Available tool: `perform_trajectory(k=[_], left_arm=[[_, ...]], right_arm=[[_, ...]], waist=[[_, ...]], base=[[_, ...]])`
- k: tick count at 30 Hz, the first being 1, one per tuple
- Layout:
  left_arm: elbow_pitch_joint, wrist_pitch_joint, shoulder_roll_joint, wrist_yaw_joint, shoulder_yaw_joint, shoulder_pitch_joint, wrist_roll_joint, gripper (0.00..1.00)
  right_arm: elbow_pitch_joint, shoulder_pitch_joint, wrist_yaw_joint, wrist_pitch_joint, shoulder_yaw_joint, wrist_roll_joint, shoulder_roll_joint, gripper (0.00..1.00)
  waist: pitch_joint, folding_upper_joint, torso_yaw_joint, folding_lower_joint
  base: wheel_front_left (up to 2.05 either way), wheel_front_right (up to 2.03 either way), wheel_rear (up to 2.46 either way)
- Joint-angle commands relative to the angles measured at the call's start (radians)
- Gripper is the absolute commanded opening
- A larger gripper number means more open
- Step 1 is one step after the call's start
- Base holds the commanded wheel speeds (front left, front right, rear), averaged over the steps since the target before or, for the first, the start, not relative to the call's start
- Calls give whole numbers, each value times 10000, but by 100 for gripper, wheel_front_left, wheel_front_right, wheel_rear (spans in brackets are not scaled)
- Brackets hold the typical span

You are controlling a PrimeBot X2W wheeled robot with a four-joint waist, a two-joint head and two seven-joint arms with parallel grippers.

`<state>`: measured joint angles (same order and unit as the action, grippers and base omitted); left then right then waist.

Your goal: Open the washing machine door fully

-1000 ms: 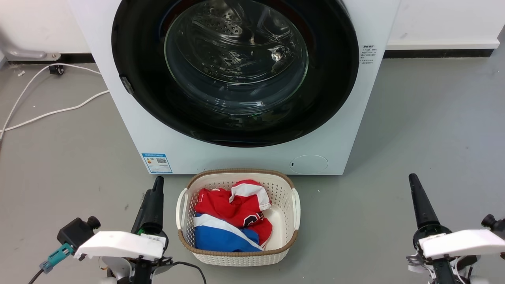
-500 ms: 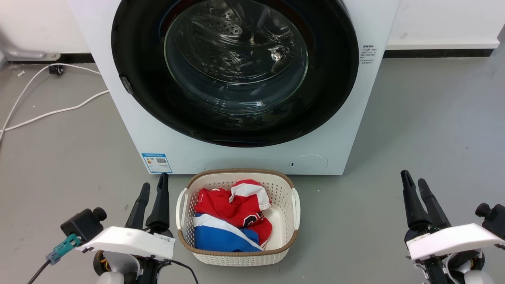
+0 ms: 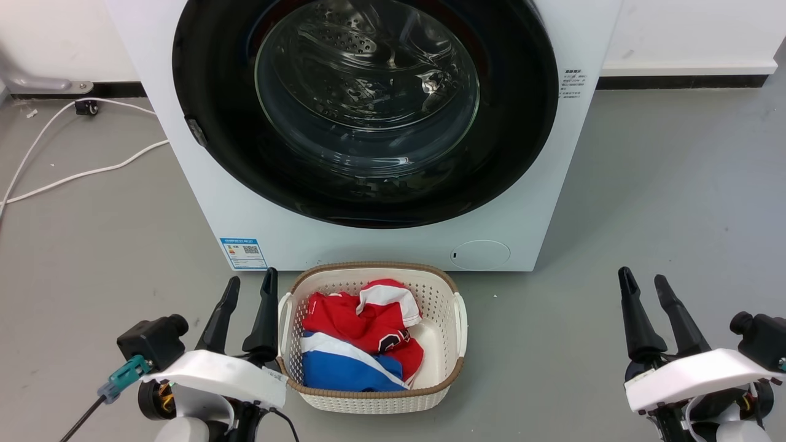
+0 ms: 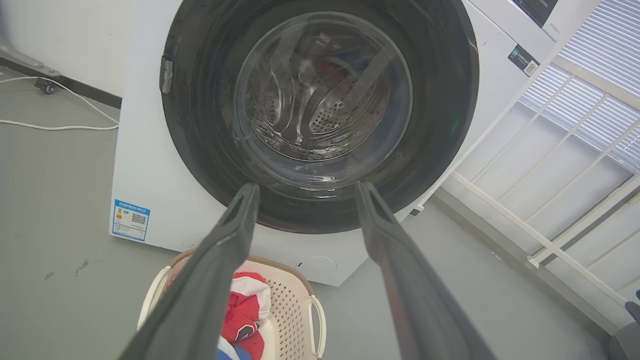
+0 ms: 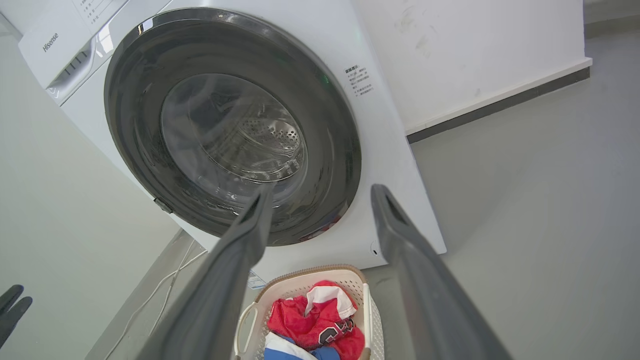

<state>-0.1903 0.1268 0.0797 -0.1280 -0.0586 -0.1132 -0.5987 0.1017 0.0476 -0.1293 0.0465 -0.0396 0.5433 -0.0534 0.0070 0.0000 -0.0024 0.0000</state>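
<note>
Entry: washing machine door point(image 3: 522, 123), shut; we are judging its left-edge catch point(image 3: 196, 132) the best hold, left gripper point(image 3: 252, 276) and right gripper point(image 3: 642, 274) both gaping wide, empty.

White laundry basket point(image 3: 368, 402) on grey floor point(image 3: 645, 184), red and blue clothes point(image 3: 350, 325) inside, white cable point(image 3: 126, 163) at left

Grey floor point(image 3: 675, 184), white wall point(image 3: 694, 31), dark skirting point(image 3: 681, 83), white cable point(image 3: 126, 163) on floor

Head cam down, wrist cams fwd; share washing machine door point(image 3: 368, 205).
</note>
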Motion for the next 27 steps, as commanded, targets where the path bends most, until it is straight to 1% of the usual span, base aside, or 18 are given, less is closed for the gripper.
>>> perform_trajectory(k=[1, 16, 27], left_arm=[[51, 113, 59, -26, -46, -266, 324, 100], [-393, 488, 241, -26, -298, -376, 1957, 100], [-608, 746, 292, 78, -315, -403, 3011, 100]], right_arm=[[-152, 40, -18, 82, 15, -353, 9, 100], [-202, -95, -19, 207, -49, -1730, 18, 100], [-162, -137, -20, 310, -101, -2692, 25, 100]], waist=[[-1, 0, -3, 0], [-17, 0, -14, 0], [-12, 0, -52, 0]], base=[[0, 0, 0], [0, 0, 0], [0, 0, 0]])
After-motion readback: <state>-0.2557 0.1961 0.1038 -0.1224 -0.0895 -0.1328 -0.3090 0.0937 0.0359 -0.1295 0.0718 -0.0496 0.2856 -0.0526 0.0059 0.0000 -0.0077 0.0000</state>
